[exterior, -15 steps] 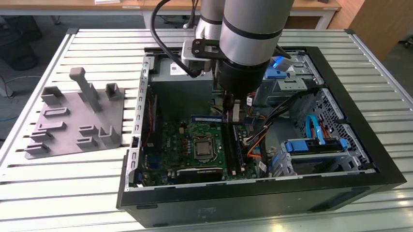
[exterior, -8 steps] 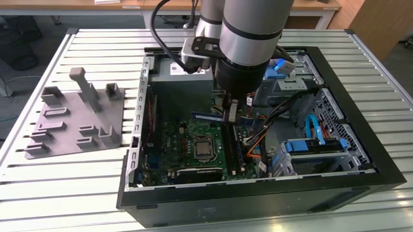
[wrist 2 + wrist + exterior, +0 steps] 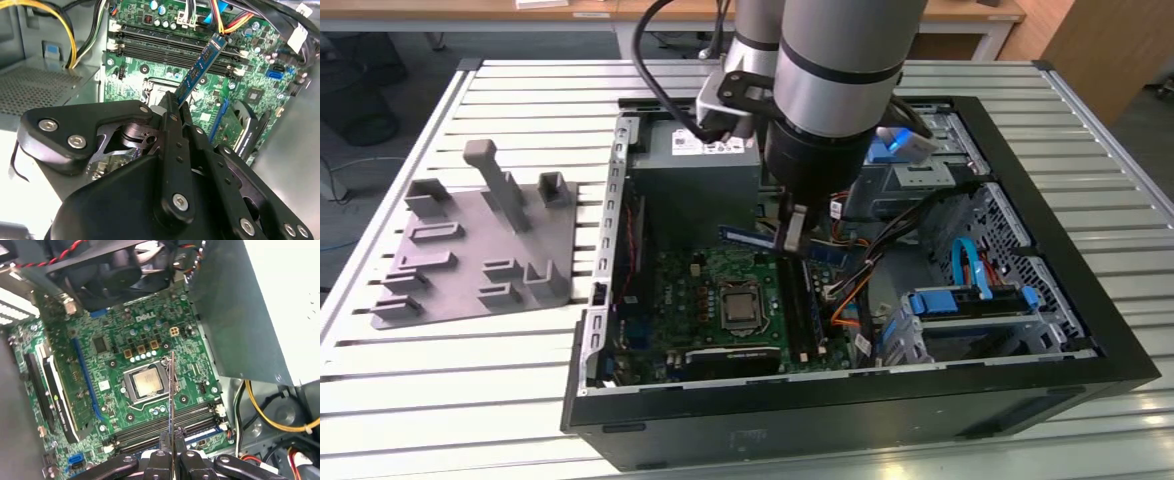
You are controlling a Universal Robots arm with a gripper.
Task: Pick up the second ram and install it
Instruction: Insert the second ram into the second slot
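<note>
My gripper [image 3: 791, 240] is shut on the second ram [image 3: 827, 252], a narrow blue stick that hangs level over the green motherboard [image 3: 707, 290] inside the open computer case. In the second wrist view the gripper [image 3: 175, 103] grips the ram [image 3: 200, 67] partway along its length, and the stick reaches out over the long black memory slots [image 3: 165, 46] without touching them. In the first wrist view the ram [image 3: 171, 390] shows edge-on as a thin line above the processor socket [image 3: 145, 382] and the slots [image 3: 165, 424], with the gripper [image 3: 171, 456] pinching it.
A grey holder plate [image 3: 480, 240] lies on the slatted table at the exterior view's left. Inside the case are the power supply [image 3: 700, 170], orange and black cables [image 3: 847, 290] and a drive cage with blue clips [image 3: 974, 300]. The case walls [image 3: 854, 410] ring the board.
</note>
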